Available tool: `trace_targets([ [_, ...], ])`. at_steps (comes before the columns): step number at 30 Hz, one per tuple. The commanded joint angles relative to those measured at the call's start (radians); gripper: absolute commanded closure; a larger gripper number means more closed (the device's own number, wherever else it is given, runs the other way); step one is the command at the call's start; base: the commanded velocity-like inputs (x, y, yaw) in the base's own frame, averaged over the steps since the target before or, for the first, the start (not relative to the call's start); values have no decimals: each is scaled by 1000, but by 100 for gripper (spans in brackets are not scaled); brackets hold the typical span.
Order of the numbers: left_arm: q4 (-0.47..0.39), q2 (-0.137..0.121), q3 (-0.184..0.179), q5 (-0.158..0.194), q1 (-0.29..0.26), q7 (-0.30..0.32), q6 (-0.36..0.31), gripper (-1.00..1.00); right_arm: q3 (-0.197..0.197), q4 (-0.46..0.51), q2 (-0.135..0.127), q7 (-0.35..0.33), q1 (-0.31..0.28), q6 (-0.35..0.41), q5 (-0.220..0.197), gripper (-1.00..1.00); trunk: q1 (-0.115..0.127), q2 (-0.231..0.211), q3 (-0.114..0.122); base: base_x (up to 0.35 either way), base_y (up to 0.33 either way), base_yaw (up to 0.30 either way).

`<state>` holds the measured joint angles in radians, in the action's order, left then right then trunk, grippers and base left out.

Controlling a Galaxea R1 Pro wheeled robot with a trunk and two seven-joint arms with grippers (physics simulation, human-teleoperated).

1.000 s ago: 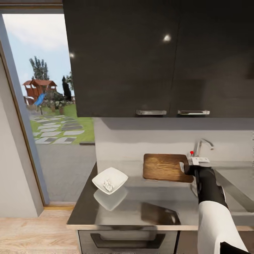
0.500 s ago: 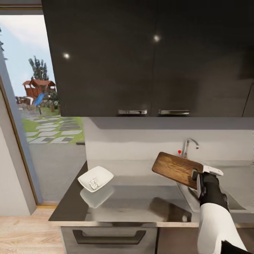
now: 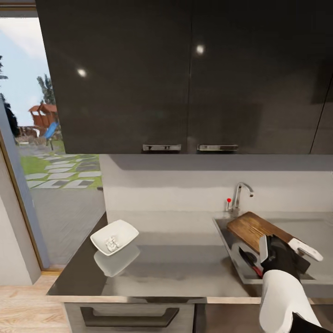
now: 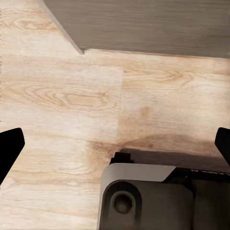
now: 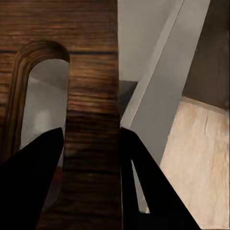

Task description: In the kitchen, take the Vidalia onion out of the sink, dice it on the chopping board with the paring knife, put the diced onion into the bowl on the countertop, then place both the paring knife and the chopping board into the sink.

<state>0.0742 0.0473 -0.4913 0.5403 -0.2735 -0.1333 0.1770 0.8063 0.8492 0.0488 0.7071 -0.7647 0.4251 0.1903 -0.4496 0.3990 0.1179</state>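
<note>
Bowl [image 3: 114, 237] with the pale diced onion [image 3: 111, 242] in it sits at the left end of the surface [image 3: 175, 268], well apart from the action, so that part of the job looks done. Moving right, the sink [image 3: 231, 252] is sunk into the surface below the faucet [image 3: 240, 194], and on its floor lies the paring knife [image 3: 249, 262], dark with a red tint at the handle end, already where it belongs.

Over the sink the chopping board [image 3: 252, 229] hangs tilted, its far end toward the faucet and its handle end raised toward the robot. The right gripper [image 3: 277, 252] pinches it at the handle end; in the right wrist view the two dark fingers [image 5: 33, 187] sit either side of the wood [image 5: 91, 120] beside the handle slot, pressed on it.

What remains, as I judge it, is to set the board down in the basin. Best to lower the far end first until it rests on the sink floor or wall, keeping it off the knife (a board dropped on the blade could bounce out), and only then let go. A release from this height risks the board catching the rim and sliding onto the surface.

The left gripper [image 4: 115, 143] hangs over the wooden floor, fingers spread wide and holding nothing.
</note>
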Motion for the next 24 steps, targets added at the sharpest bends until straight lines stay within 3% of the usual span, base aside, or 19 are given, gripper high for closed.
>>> trace_targets([
  [1, 4, 1, -6, 3, -1, -2, 6, -100, 3, 4, 0, 24, -1, 4, 1, 100, 0, 1, 0, 0, 0, 0],
  [4, 4, 1, -6, 3, -1, -5, 6, -100, 2, 6, -2, 121, -3, 3, -22, 100, 0, 1, 0, 0, 0, 0],
  [8, 4, 0, -6, 3, -1, -6, 6, -100, -20, 5, 4, 274, -12, 1, -137, 100, 0, 1, 0, 0, 0, 0],
  [11, 4, -1, -6, 3, -1, -6, 6, -100, -148, 5, 45, 390, -17, -10, -237, 100, 0, 1, 0, 0, 0, 0],
  [16, 4, 0, -6, 3, -1, -6, 6, -100, -308, 5, 59, 510, -29, -34, -444, 100, 0, 1, 0, 24, -25, 0],
  [18, 4, 0, -6, 3, -1, -6, 6, -100, -336, 5, 60, 540, -34, -38, -469, 100, 0, 1, 0, 155, -148, 0],
  [24, 4, 0, -6, 3, -1, -8, 6, -100, -348, 4, 53, 595, -36, -129, -477, 100, 0, 1, 0, 229, -210, 0],
])
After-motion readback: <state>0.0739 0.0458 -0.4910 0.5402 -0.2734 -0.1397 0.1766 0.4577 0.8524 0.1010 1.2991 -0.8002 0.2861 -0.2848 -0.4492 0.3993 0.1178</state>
